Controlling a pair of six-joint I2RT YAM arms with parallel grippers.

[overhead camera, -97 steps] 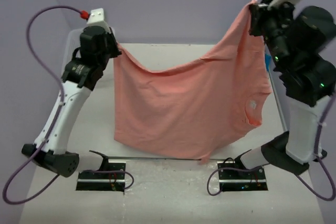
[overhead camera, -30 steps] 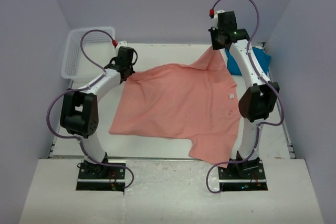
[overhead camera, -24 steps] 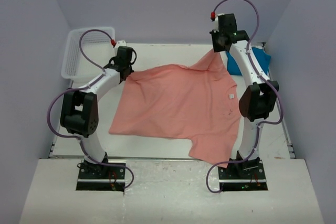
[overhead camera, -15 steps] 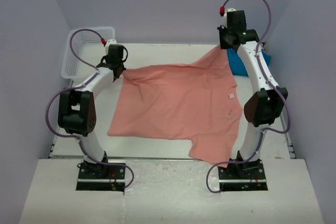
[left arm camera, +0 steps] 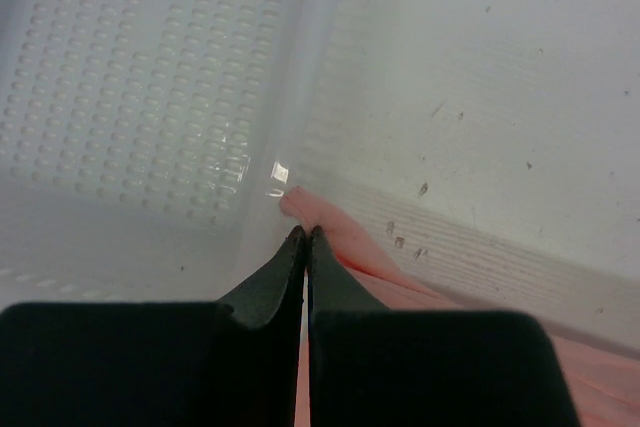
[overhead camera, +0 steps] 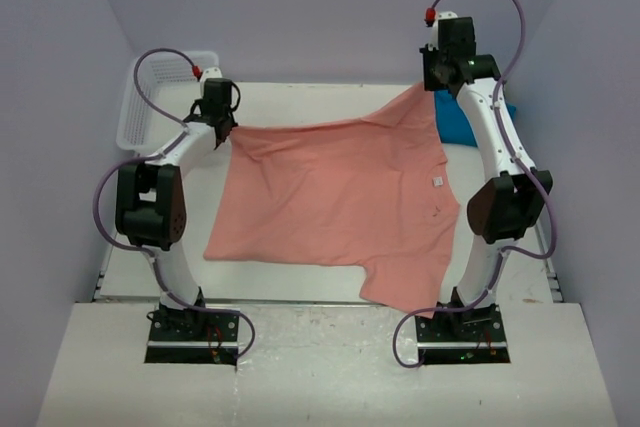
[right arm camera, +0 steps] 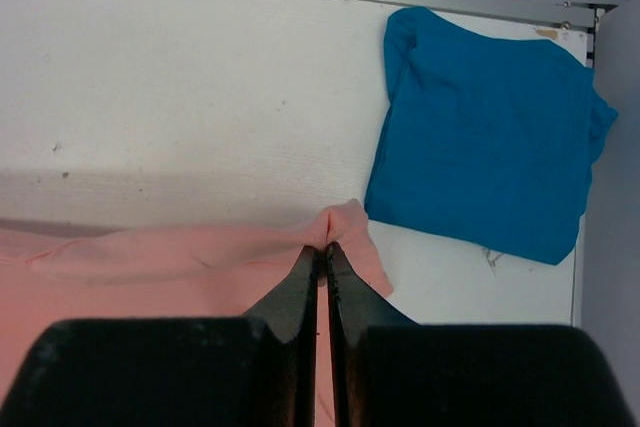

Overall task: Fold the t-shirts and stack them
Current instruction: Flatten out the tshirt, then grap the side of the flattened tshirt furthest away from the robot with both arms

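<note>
Already done: I judge the teal-blue shirt folded; it lies at 1 o'clock on the tabletop.
Pink shirt: the salmon-pink shirt is spread across the middle, unfolded, with its far edge pulled taut and its near corner reaching the 5 o'clock edge.
Left hand: pinched tight on the far corner at 10 o'clock, just beside the basket.
Right hand: pinched tight on the other far corner, near the teal-blue shirt.
Left to do: lay it flat, fold it, stack the two.
</note>
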